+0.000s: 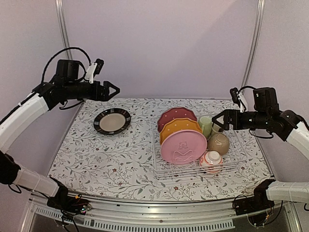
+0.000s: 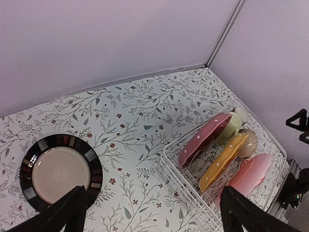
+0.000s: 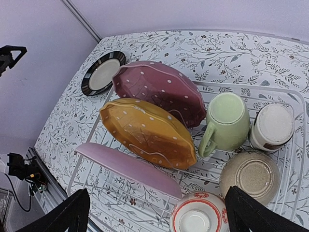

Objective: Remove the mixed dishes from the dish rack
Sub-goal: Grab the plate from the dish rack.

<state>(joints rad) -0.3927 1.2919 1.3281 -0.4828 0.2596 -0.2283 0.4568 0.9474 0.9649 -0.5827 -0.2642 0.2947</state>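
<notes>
The white wire dish rack (image 1: 161,170) holds a maroon dotted plate (image 1: 176,116), an orange plate (image 1: 179,127) and a pink plate (image 1: 184,146) on edge. It also holds a pale green cup (image 1: 205,125), a small grey-white cup (image 3: 273,126), a tan bowl (image 1: 218,143) and a white-and-red bowl (image 1: 211,162). The dark-rimmed beige plate (image 1: 112,120) lies flat on the cloth left of the rack. My left gripper (image 1: 113,90) is open and empty, high above that plate. My right gripper (image 1: 216,121) is open and empty, above the rack's right side.
The floral tablecloth (image 1: 96,159) covers the table. Pale purple walls and two metal poles (image 1: 61,21) close the back. The rack's left rim shows in the left wrist view (image 2: 186,180).
</notes>
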